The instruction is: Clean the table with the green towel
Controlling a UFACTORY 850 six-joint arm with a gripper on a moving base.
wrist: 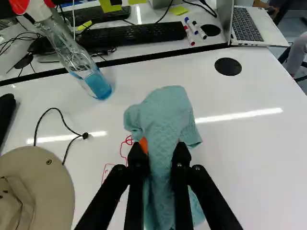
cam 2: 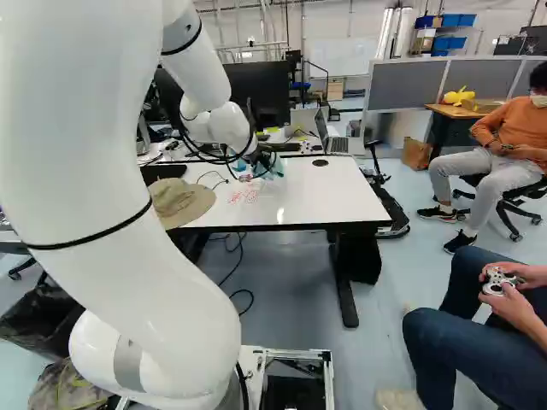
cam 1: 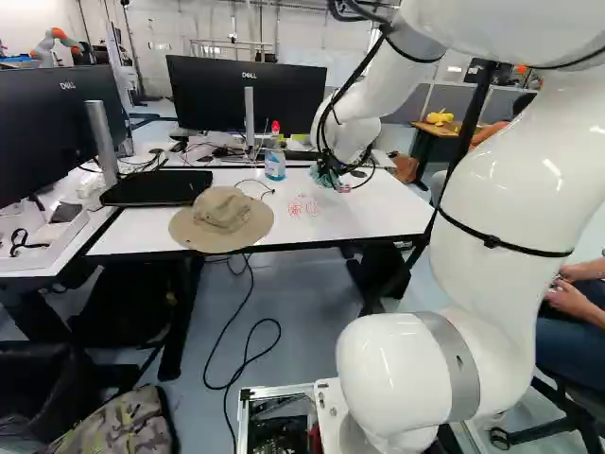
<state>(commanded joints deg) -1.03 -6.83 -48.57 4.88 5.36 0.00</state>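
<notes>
The towel (wrist: 165, 110) is sitting bunched between the fingers of the gripper (wrist: 159, 149), over the table (wrist: 249, 158). Both fingers are pressing it from two sides, so the gripper is clenching the cloth. Its loose folds are spreading ahead of and below the fingertips, which is probably serving to put cloth, not hard fingers, against the tabletop; whether it is touching there, I cannot tell.

Red marks (cam 1: 302, 206) are showing just beside the towel, on the hat's side, so the wiping is apparently still wanting there. The next move is likely calling for light downward pressure and strokes across them; too little is risking a smear, too much is risking the fingers scraping through.

Farther out, a cable (wrist: 53, 110) is lying loose between marks and hat (wrist: 53, 177), where a wide stroke could be snagging it. The hat is covering part of the surface, so wiping there is likely needing it shifted. The bottle (wrist: 98, 85) is standing beyond the marks, presumably holding cleaner, and a long sweep could be tipping it.
</notes>
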